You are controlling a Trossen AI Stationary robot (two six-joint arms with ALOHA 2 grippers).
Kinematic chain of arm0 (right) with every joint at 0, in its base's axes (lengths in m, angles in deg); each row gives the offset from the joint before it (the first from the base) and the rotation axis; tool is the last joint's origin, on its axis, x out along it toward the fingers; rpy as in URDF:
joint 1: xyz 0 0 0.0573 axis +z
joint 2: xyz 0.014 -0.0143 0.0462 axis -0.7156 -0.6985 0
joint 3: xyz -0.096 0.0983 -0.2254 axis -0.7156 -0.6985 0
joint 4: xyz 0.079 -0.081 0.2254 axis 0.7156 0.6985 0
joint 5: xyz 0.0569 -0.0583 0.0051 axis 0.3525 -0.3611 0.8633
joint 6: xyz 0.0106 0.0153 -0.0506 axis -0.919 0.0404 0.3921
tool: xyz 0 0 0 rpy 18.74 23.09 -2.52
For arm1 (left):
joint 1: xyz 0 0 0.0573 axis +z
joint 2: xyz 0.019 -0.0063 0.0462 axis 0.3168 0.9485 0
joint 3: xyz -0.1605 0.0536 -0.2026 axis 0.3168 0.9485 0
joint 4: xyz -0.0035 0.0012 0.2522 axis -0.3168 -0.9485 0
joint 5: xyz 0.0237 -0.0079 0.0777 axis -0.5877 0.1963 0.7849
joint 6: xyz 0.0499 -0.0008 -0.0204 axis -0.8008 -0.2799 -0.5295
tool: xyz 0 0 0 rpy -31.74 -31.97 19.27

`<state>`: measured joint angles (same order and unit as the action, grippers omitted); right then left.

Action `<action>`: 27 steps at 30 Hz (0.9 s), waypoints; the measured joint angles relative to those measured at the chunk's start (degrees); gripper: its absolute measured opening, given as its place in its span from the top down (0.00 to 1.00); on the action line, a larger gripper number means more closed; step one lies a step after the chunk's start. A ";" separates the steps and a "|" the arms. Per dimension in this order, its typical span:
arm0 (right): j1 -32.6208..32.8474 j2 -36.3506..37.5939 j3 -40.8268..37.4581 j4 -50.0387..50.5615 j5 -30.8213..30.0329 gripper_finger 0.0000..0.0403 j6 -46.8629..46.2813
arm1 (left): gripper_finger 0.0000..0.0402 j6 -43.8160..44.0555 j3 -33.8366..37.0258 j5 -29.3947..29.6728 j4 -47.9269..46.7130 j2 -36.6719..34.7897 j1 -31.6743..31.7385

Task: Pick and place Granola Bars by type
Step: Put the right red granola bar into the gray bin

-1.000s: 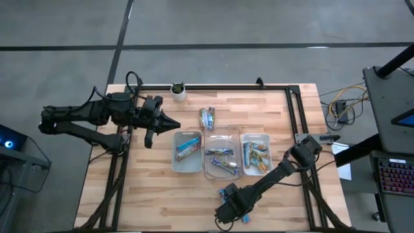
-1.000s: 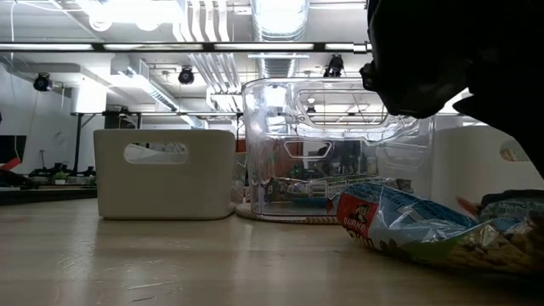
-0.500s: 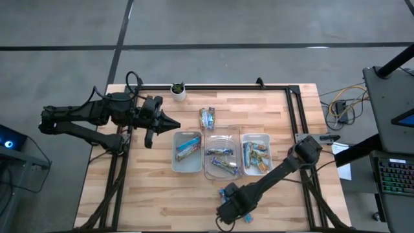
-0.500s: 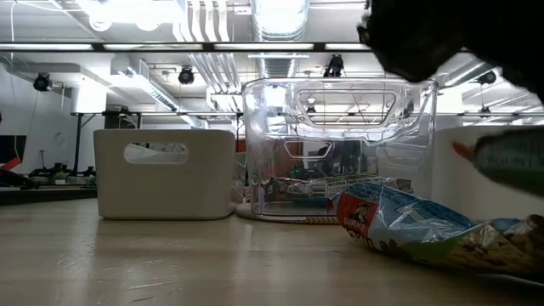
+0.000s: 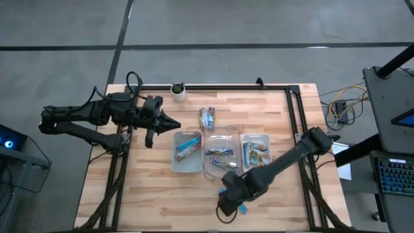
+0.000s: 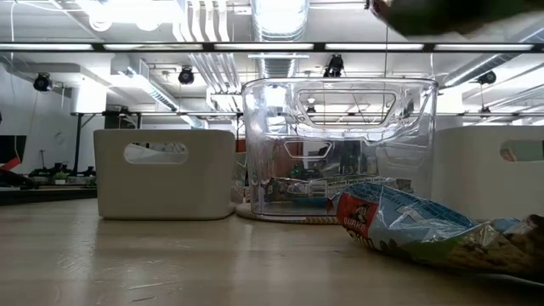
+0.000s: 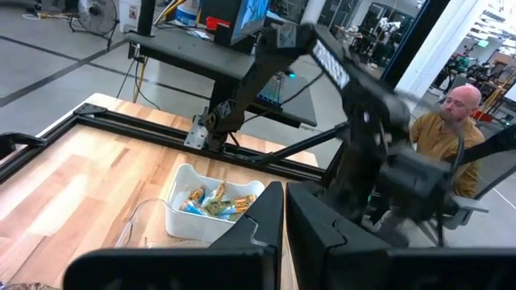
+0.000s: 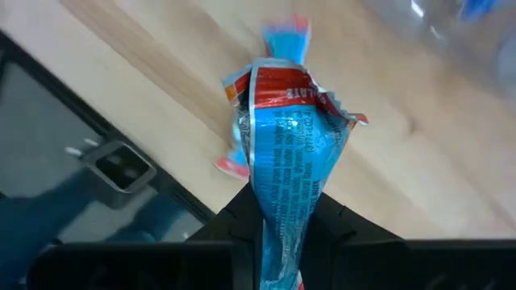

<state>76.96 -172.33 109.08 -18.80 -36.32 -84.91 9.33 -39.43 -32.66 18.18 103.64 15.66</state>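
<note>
My right gripper point(image 5: 231, 196) hovers over the near middle of the table, in front of the trays, shut on a blue granola bar point(image 8: 286, 129). Under it another wrapped bar point(image 6: 408, 228) lies flat on the wood. The left tray point(image 5: 174, 162) holds blue bars. The clear middle tray point(image 5: 210, 173) holds mixed bars, and the right tray point(image 5: 266, 141) holds green-tan ones. Two more bars point(image 5: 207, 118) lie on the table beyond the trays. My left gripper point(image 5: 173, 121) waits, shut, above the table's left part. My right gripper pinches the blue bar between its two fingers at one end of the wrapper point(image 8: 282, 200), coming from above. The bar is lifted clear of the table and sticks out past the fingertips, its crimped red-edged end point(image 8: 300, 90) pointing toward the wood.
A small white pot with a plant point(image 5: 178, 90) stands at the far edge. A black frame rail point(image 5: 294, 113) runs along the far and right sides. In the left wrist view a person point(image 7: 451, 121) sits beyond the table. Bare wood lies left of the trays.
My right gripper has risen from the table with the blue bar, lifting it clear, and has drifted slightly toward the trays. In the low view it has climbed almost out of the top. The bar lying on the table has stayed put.
</note>
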 joint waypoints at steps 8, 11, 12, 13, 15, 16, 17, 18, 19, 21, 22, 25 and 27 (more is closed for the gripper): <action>-4.62 9.52 0.02 -0.47 -12.26 0.89 11.66 | 1.00 -3.43 0.00 3.33 -0.58 -0.67 0.00; -6.96 12.31 0.04 -1.39 -14.32 0.89 17.62 | 1.00 -5.59 0.00 4.26 -2.72 -1.64 0.00; -7.85 13.09 0.04 -2.07 -14.66 0.89 19.96 | 1.00 -6.44 0.00 4.80 -3.77 -2.00 0.00; -8.74 13.80 0.04 -3.10 -14.67 0.89 22.39 | 1.00 -6.93 0.00 5.27 -4.86 -2.40 0.00; -10.61 14.96 0.04 -5.79 -14.60 0.89 27.31 | 1.00 -7.18 0.00 6.26 -7.47 -3.35 0.00; -11.44 15.39 0.04 -7.02 -14.59 0.89 29.47 | 1.00 -7.15 0.00 6.52 -8.13 -3.82 0.00; -12.46 15.70 0.04 -8.31 -14.45 0.89 31.42 | 1.00 -7.14 0.00 6.70 -8.62 -4.28 0.00; -13.43 15.91 0.04 -9.67 -14.32 0.89 33.11 | 1.00 -7.14 0.00 6.82 -9.05 -4.69 0.01; -14.44 16.04 0.05 -10.90 -13.81 0.89 34.75 | 1.00 -7.14 0.00 6.92 -9.30 -5.11 0.00; -16.64 16.13 0.07 -12.69 -11.40 0.89 38.00 | 1.00 -7.37 0.00 7.12 -9.44 -5.78 0.00; -17.74 16.12 0.07 -13.62 -10.21 0.89 39.46 | 1.00 -7.76 0.04 7.75 -9.52 -6.19 0.00; -20.60 15.68 0.07 -15.71 -7.52 0.89 42.99 | 1.00 -8.36 0.07 10.93 -10.92 -7.19 0.00; -22.20 15.57 0.07 -16.29 -6.38 0.89 45.06 | 1.00 -8.32 0.07 13.01 -12.73 -7.87 0.01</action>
<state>54.76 -156.76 109.14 -35.09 -42.70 -39.86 1.01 -39.36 -19.65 5.45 95.77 15.67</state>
